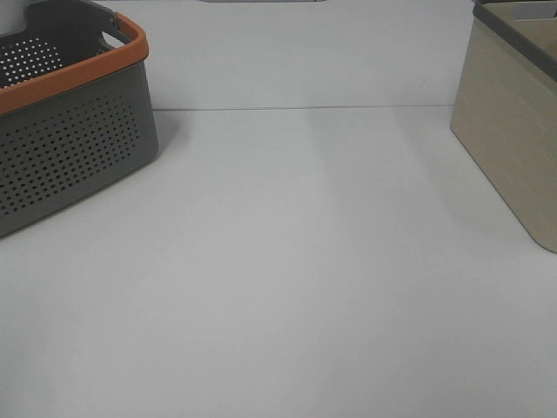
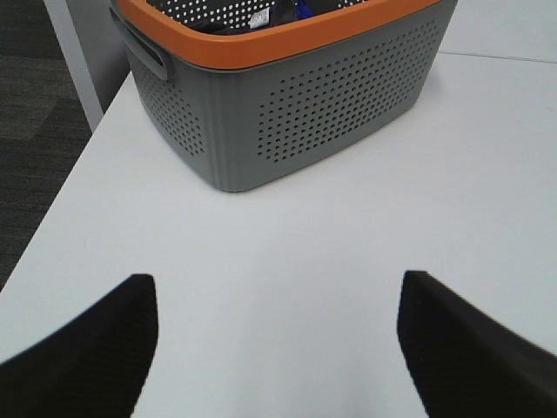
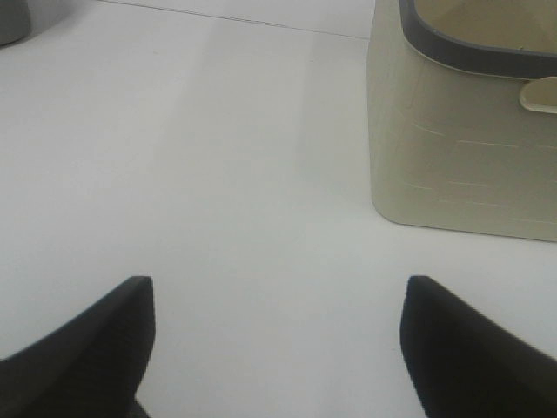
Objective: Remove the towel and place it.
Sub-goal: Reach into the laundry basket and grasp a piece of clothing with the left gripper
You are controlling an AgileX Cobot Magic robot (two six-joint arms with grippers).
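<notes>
1. Worktop (image 1: 287,261): white and flat, with the basket at one end.
2. Basket (image 1: 78,148): grey, perforated walls, orange rim, upright. It's the reference for everything below.
3. Bin (image 1: 513,139): beige with a dark rim, well apart from the basket, across the worktop from it. Probably the drop spot, but that's a guess since the task names none.
4. Left gripper (image 2: 277,283): near the basket, outside it, facing a side wall, not touching. Fingers spread wide, nothing between them.
5. Right gripper (image 3: 278,283): well apart from the basket, toward the opposite end of the worktop. Fingers also spread wide, nothing held.
6. Towel (image 2: 280,10): inside the basket. Only a dark scrap shows past the rim in the left wrist view, and the rest is hidden. The high view shows none of it.
7. Tag (image 2: 259,17): small and white, on that dark scrap, inside the basket close to the rim.
8. Step, as I read it: the very start. The towel is not out and nothing is grasped, so this is the approach phase.
9. Next move, my call:
   - The left gripper is closer to the basket, so it should do the pick.
   - It needs to rise above the basket's rim, move over the opening, drop onto the cloth and pinch a fold.
   - Plush cloth will drape, so lift high enough that the hanging end clears the rim.
   - I can't tell how the towel is folded from here.
</notes>
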